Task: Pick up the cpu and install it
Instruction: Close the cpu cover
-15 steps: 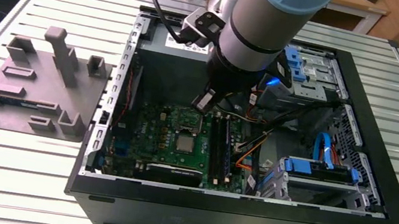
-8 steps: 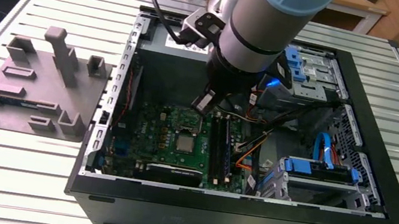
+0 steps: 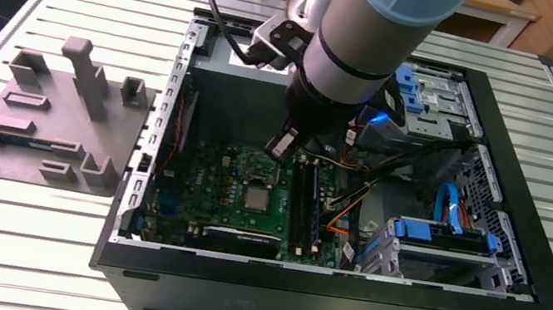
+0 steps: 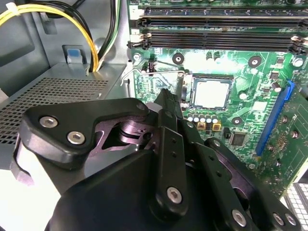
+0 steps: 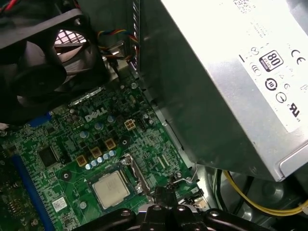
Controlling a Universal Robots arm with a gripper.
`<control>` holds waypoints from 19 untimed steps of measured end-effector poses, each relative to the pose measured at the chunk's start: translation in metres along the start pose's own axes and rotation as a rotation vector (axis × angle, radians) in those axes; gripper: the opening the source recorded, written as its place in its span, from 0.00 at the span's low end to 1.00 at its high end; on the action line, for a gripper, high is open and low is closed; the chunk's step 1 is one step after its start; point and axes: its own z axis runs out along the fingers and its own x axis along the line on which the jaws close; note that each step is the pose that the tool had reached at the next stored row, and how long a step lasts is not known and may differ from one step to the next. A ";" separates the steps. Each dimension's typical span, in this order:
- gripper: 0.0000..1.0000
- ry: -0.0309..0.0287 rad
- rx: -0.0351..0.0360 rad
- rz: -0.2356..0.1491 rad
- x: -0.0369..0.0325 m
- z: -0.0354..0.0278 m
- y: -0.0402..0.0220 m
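In the exterior view the pale-blue and grey robot arm [image 3: 375, 37] reaches into the open black computer case [image 3: 341, 309] on the slatted metal table [image 3: 14, 246]. Its black gripper [image 3: 280, 146] hangs over the green motherboard [image 3: 200, 172]. The cpu [image 3: 258, 198], a small flat square chip with a silver-grey top, lies in its socket near the middle of that board, apart from the gripper. In the second wrist view the gripper [image 4: 166, 96] has its fingers close together with nothing between them. Its tip appears near the socket's thin wire lever [image 4: 159, 72], and the cpu [image 4: 211, 94] sits flat inside the socket's dark rim. In the first wrist view the socket's metal hold-down frame [image 5: 138, 172] stands raised along one edge of the cpu [image 5: 111, 188]. The chip therefore looks seated but not clamped, and the gripper [image 5: 161, 192] is close to that frame. The likeliest trouble is a sideways brush. A fingertip catching the raised frame or the lever could jolt the unclamped chip askew in the socket and strain the contacts beneath. A careless descent could also press on the chip's corner or scrape the board around the socket.
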 end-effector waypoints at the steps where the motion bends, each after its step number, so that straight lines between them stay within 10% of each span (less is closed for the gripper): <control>1: 0.10 -0.0001 0.0000 0.000 0.0004 0.0000 -0.0002; 19: 0.10 0.0000 0.0000 0.000 0.0069 -0.0013 -0.0041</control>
